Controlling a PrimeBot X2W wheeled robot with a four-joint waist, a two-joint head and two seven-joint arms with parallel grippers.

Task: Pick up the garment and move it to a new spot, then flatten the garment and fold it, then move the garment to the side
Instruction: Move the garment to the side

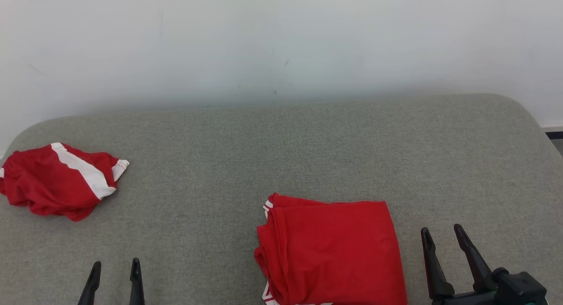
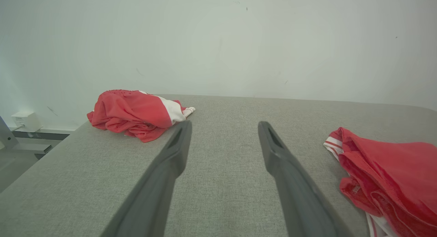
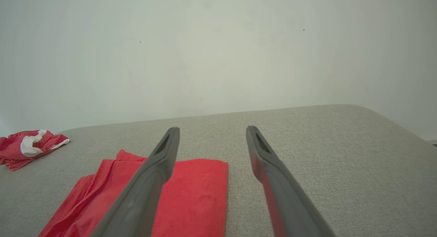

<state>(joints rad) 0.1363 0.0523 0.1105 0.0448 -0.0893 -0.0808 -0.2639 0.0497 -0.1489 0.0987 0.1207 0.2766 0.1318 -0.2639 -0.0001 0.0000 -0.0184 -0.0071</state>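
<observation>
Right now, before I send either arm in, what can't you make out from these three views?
- Folded red garment: near end cut off by the head view's bottom edge; right wrist view has a finger across it.
- Crumpled red and white garment: left side cut by the head view's edge; type of garment untellable.
- Left gripper: body below the frame in head view.

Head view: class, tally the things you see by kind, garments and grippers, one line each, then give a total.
Folded garment: 1
Crumpled garment: 1
Grippers: 2, the left gripper and the right gripper, both open
Total: 4
</observation>
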